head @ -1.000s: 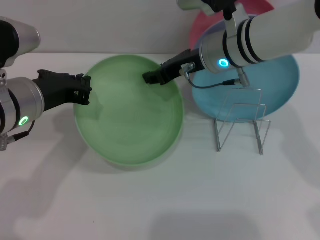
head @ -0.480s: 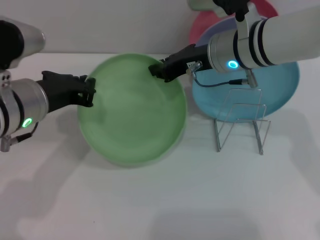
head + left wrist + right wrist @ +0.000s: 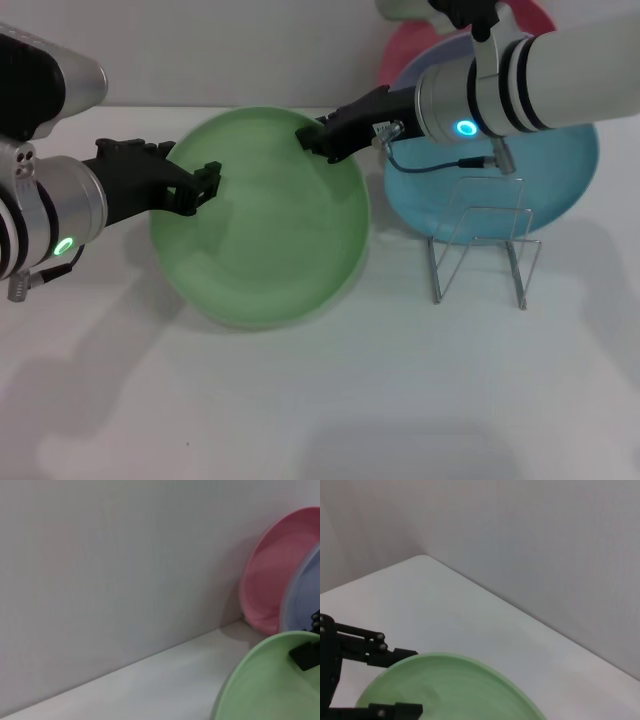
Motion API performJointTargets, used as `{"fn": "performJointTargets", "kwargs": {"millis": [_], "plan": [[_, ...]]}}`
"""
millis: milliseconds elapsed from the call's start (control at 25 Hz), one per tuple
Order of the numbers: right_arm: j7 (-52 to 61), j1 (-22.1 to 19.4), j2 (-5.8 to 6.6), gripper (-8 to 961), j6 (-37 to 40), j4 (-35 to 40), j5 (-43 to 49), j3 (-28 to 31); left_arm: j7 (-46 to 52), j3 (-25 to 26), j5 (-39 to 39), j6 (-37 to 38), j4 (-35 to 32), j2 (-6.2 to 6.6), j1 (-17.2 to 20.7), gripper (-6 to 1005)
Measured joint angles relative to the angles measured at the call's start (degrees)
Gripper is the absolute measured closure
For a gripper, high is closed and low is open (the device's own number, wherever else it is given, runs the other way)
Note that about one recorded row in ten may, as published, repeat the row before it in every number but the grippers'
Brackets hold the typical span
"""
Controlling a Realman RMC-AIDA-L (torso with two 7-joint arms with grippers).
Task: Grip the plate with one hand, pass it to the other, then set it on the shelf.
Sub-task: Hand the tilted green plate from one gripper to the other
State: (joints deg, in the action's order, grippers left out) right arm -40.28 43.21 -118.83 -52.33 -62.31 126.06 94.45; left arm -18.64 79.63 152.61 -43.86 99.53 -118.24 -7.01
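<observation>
The light-green plate (image 3: 265, 220) hangs tilted above the table between both arms. My right gripper (image 3: 312, 140) is shut on its far right rim; one of its black fingers (image 3: 305, 655) shows on the plate (image 3: 265, 680) in the left wrist view. At the plate's left rim my left gripper (image 3: 200, 188) stands open. The right wrist view shows that gripper (image 3: 417, 681) with one finger on each side of the plate (image 3: 450, 690) edge. The wire shelf (image 3: 480, 245) stands on the table to the right of the plate.
A turquoise plate (image 3: 545, 165) lies behind the shelf. A lavender plate (image 3: 300, 600) and a pink plate (image 3: 267, 585) lean against the back wall. The white table (image 3: 320, 400) stretches bare toward the front.
The right gripper has just closed on the plate's rim. My left gripper moved right, and its open fingers now reach over the plate's left rim.
</observation>
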Motion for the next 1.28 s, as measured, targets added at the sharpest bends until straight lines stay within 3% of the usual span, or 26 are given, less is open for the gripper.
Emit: {"fn": "performJointTargets", "kwargs": {"millis": [200, 1000, 1200, 1280], "plan": [[0.00, -0.17, 0.00, 839, 0.14, -0.18, 0.28, 0.01, 0.00, -0.04, -0.01, -0.01, 0.78, 0.02, 0.35, 360], [-3.89, -3.61, 0.01, 906, 0.98, -4.65, 0.94, 0.65, -0.09, -0.68, 0.68, -1.49, 6.29, 0.15, 3.20, 325], [-8.75, -10.32, -0.04, 906, 1.65, -14.37, 0.46, 2.51, -0.17, -0.77, 4.51, 1.23, 9.38, 0.04, 6.59, 324], [-13.66, -16.09, -0.06, 906, 2.51, -21.70, -4.16, 3.00, -0.18, -0.76, 4.92, 3.95, 10.32, 0.06, 8.48, 324]]}}
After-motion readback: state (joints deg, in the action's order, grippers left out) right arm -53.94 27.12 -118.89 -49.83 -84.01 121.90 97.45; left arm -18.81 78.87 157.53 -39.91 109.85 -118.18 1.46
